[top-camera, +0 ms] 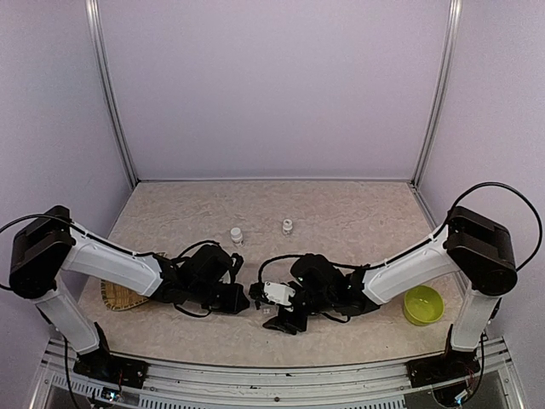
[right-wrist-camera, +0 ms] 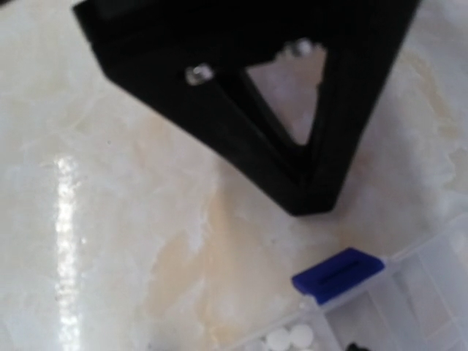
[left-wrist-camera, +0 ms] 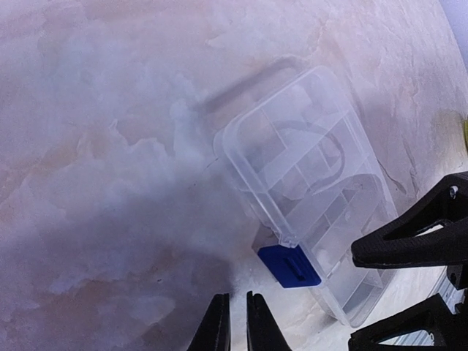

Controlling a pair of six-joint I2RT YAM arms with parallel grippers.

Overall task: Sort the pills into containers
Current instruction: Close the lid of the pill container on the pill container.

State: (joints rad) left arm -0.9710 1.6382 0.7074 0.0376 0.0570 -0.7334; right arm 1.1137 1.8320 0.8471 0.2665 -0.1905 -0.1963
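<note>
The clear compartment box (top-camera: 278, 292) sits between the two grippers near the table's front. In the left wrist view the box (left-wrist-camera: 307, 161) has a blue latch (left-wrist-camera: 289, 265) on its near long side. My left gripper (left-wrist-camera: 238, 322) is slightly open and empty, its tips just short of the latch. My right gripper (left-wrist-camera: 353, 296) has its jaws apart across the box's end and seems to hold it. In the right wrist view the box (right-wrist-camera: 409, 307) holds two white round pills (right-wrist-camera: 289, 338). No orange-yellow pills show.
Two small white bottles (top-camera: 236, 234) (top-camera: 288, 226) stand behind the grippers. A lime-green bowl (top-camera: 423, 304) is at the right. A woven bamboo tray (top-camera: 119, 296) lies partly under my left arm. The left gripper's black finger (right-wrist-camera: 292, 110) fills the top of the right wrist view.
</note>
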